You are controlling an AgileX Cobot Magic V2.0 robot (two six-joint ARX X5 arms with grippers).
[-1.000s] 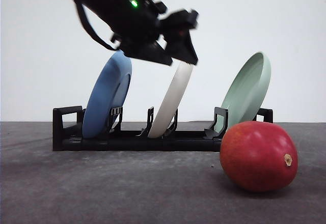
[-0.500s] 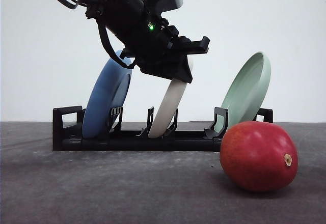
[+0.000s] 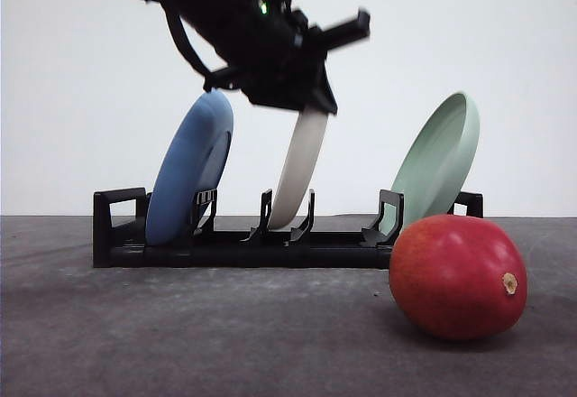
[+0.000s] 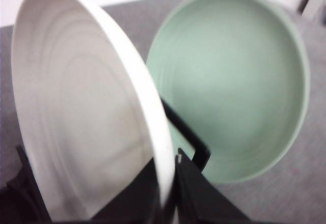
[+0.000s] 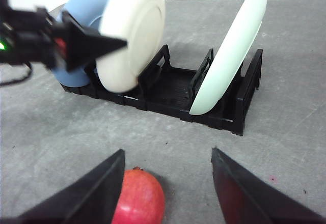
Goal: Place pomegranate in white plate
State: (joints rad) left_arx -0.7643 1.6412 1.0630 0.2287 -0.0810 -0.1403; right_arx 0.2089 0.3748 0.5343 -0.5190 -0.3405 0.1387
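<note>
The white plate point(image 3: 302, 167) stands nearly upright in the middle slot of the black rack point(image 3: 180, 251), its lower edge raised a little. My left gripper point(image 3: 302, 99) is shut on the plate's top rim. In the left wrist view the white plate point(image 4: 76, 117) has its rim pinched between the dark fingers point(image 4: 201, 198). The red pomegranate point(image 3: 458, 275) lies on the grey table, right of the rack's front. It lies apart from the plate. My right gripper point(image 5: 165, 193) hangs open, higher than the pomegranate point(image 5: 138, 198) and well back from it, not touching it.
A blue plate point(image 3: 189, 167) leans in the rack's left slot and a pale green plate point(image 3: 440, 162) in its right slot. In the right wrist view, bare grey table point(image 5: 285, 147) lies in front of the rack point(image 5: 173, 89).
The left gripper came down onto the white plate's rim, shut on it and rose. The plate now stands more upright and a little higher. The pomegranate has not moved.
</note>
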